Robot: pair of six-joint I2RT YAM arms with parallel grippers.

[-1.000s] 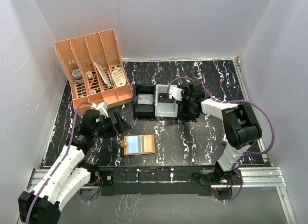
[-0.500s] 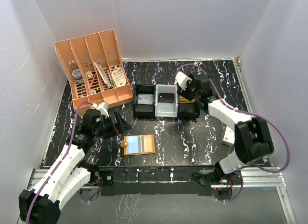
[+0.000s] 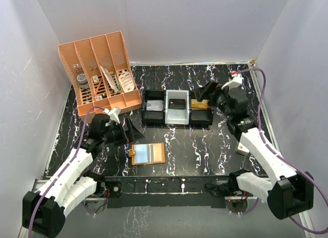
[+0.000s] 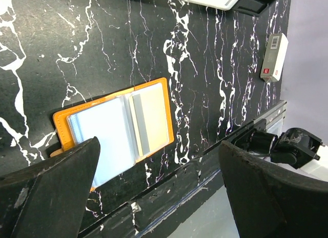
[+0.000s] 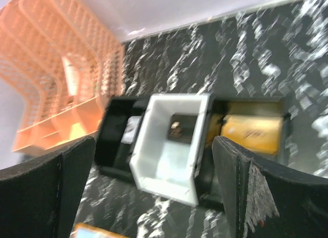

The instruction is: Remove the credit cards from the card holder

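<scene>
The card holder (image 3: 147,153) lies open on the surface (image 3: 205,146) just right of the left fingers (image 3: 126,129), the organizer (image 3: 110,104) stands behind them, and the bins (image 3: 173,115) sit in a row left of the right fingers (image 3: 204,90).

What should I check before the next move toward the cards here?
1. Card holder lies open on the table: ok.
2. Cards showing in its pockets: ok.
3. Left gripper open and empty, beside the holder: ok.
4. Right gripper open and empty, away over the trays: ok.
5. Number of cards inside: cannot tell.
</scene>
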